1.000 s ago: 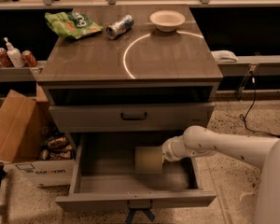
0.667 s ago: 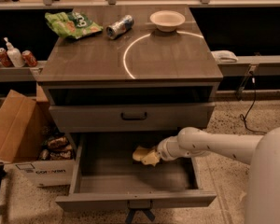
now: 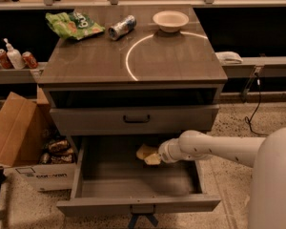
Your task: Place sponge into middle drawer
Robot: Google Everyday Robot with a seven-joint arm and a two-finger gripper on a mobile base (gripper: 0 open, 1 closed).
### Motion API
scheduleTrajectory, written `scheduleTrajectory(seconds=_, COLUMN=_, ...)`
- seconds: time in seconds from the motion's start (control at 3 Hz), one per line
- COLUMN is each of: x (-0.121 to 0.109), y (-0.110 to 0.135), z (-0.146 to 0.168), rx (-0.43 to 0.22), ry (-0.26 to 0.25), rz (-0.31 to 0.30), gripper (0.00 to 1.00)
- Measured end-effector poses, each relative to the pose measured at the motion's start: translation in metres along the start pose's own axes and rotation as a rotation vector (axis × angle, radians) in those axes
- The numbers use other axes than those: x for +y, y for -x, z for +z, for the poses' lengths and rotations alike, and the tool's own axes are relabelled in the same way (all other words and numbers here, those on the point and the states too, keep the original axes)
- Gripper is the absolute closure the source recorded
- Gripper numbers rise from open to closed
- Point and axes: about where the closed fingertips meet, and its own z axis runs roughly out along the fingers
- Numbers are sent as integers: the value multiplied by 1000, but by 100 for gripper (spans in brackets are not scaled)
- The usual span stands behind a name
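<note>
The sponge (image 3: 146, 152), a pale-yellow block, sits at the tip of my gripper (image 3: 156, 157) inside the open middle drawer (image 3: 124, 178). It is at the back middle of the drawer's grey floor, just under the closed drawer front above. My white arm reaches in from the right over the drawer's right side. The gripper is opening at the sponge; its fingers are mostly hidden behind the sponge. The drawer is pulled well out, with its handle tab (image 3: 142, 209) at the front.
A closed drawer front with a dark bar handle (image 3: 136, 119) is above. On the cabinet top are a green bag (image 3: 71, 24), a can (image 3: 122, 27) and a white bowl (image 3: 170, 20). A cardboard box (image 3: 16, 137) stands at the left, and a cable (image 3: 255, 109) hangs at the right.
The gripper with the sponge has moved left and toward the back of the drawer, and the sponge now shows smaller, tucked under the drawer front above.
</note>
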Motion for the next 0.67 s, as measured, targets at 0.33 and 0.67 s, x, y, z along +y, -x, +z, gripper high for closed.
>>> scheduleTrajectory(seconds=0.33, x=3, y=-6, z=-12, rx=-3, ry=-18, rz=12, gripper=0)
scheduleTrajectory(seconds=0.67, x=0, y=-23, z=-40, rx=-9, ry=-44, rz=44, gripper=0)
